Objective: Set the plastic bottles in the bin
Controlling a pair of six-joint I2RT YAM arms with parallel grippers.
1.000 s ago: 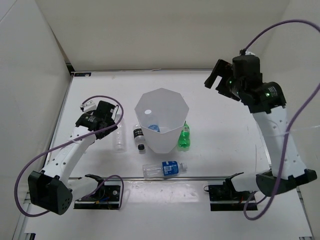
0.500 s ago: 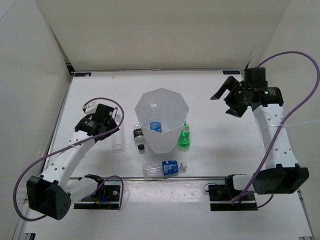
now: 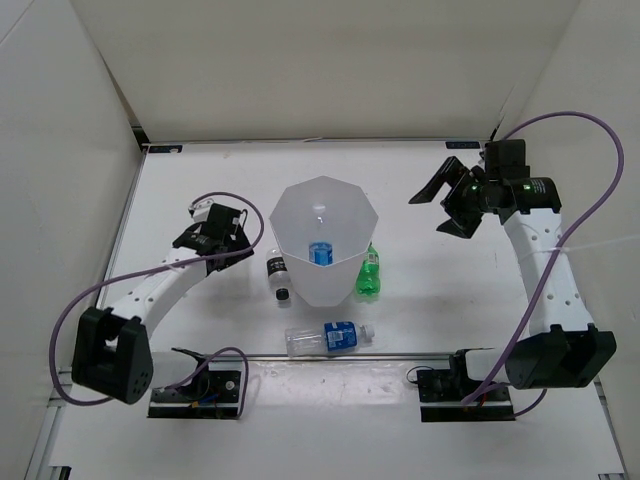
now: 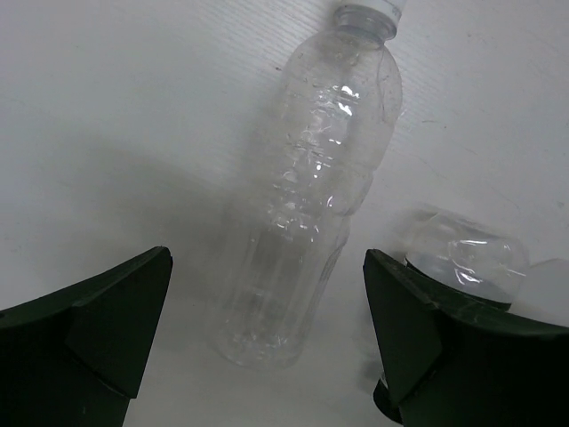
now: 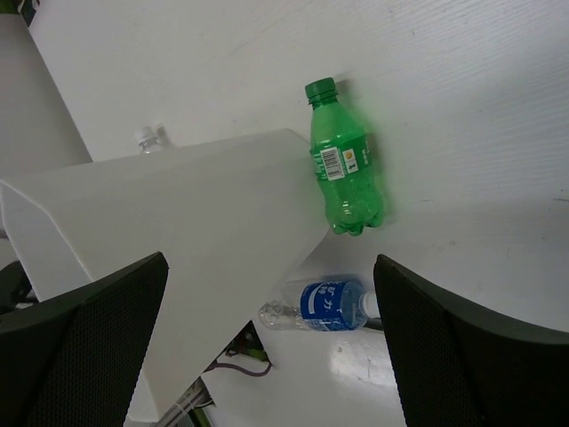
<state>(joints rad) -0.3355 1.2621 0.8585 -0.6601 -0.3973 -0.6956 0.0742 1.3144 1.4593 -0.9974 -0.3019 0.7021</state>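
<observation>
The white bin (image 3: 345, 215) stands mid-table with one blue-label bottle (image 3: 320, 252) inside. My left gripper (image 3: 222, 245) is open and empty, its fingers either side of the plain clear bottle (image 4: 307, 213), which lies flat below them. The black-label bottle (image 3: 277, 277) lies left of the bin, and its base shows in the left wrist view (image 4: 462, 253). The green bottle (image 3: 371, 272) lies by the bin's right side. A second blue-label bottle (image 3: 330, 338) lies in front of the bin. My right gripper (image 3: 445, 205) is open and empty, raised right of the bin.
White walls close the table at the back and both sides. The arm bases and purple cables sit along the near edge. In the right wrist view, the bin wall (image 5: 178, 231), green bottle (image 5: 345, 173) and blue-label bottle (image 5: 329, 304) lie ahead of my right gripper (image 5: 269, 260).
My left gripper has moved right and slightly back, over the plain clear bottle. My right gripper has turned and lowered. The blue-label bottle in the bin has shifted and settled.
</observation>
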